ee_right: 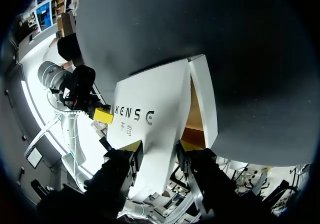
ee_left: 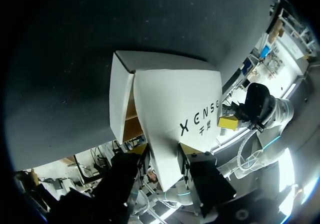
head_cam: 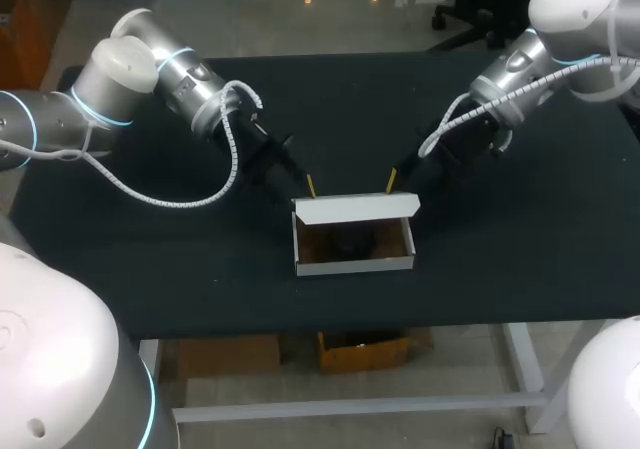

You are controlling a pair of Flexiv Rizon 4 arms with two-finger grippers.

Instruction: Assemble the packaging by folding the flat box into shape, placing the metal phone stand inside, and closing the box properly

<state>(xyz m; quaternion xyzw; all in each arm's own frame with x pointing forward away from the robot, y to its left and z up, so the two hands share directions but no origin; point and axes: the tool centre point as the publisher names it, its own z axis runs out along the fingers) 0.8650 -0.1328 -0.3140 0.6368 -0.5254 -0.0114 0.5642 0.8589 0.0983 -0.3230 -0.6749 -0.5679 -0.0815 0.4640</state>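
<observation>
left gripper [ee_left: 163, 148] and right gripper [ee_right: 157, 145] at box lid [head_cam: 355, 207].

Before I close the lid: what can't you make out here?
Box contents: head view shows only a dark blur; in both wrist views the lid hides most of the inside.
Whether left gripper or right gripper touches the lid: too small in the head view.

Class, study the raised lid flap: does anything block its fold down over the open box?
Nothing visible does. The lid flap stands raised at the box's rear wall, left claw and right claw just behind it; the dark object inside seems below the rim.
</observation>
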